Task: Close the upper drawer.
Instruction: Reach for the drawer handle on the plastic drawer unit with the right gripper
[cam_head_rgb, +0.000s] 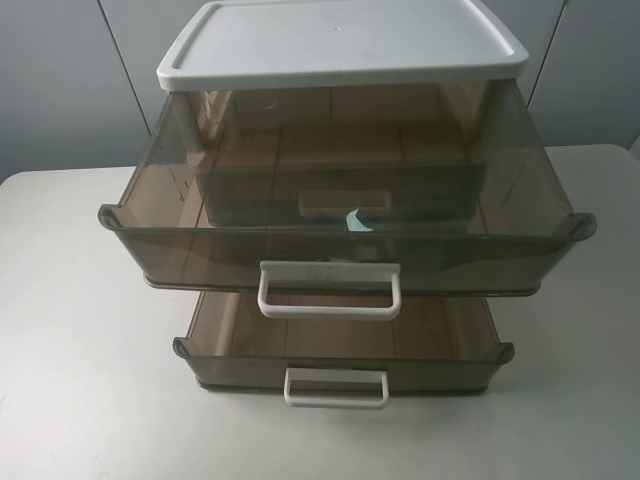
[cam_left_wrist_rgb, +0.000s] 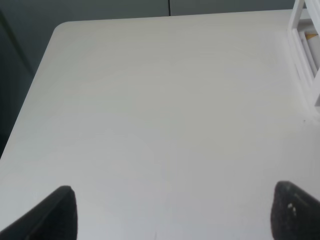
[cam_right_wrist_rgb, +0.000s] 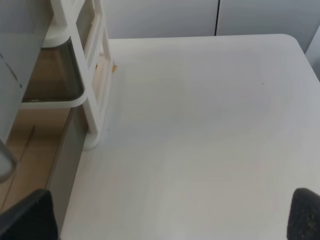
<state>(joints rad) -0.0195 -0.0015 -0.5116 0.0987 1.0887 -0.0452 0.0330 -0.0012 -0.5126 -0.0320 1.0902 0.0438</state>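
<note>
Now | upper drawer out | left gripper apart | right gripper apart, mostly cropped

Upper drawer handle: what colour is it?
The handle is white; best seen in the exterior high view.

Three drawers, one white frame, one table.

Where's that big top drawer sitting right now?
In the high view's centre, the upper drawer is pulled out beneath the white lid, above the shallower drawer.
</note>
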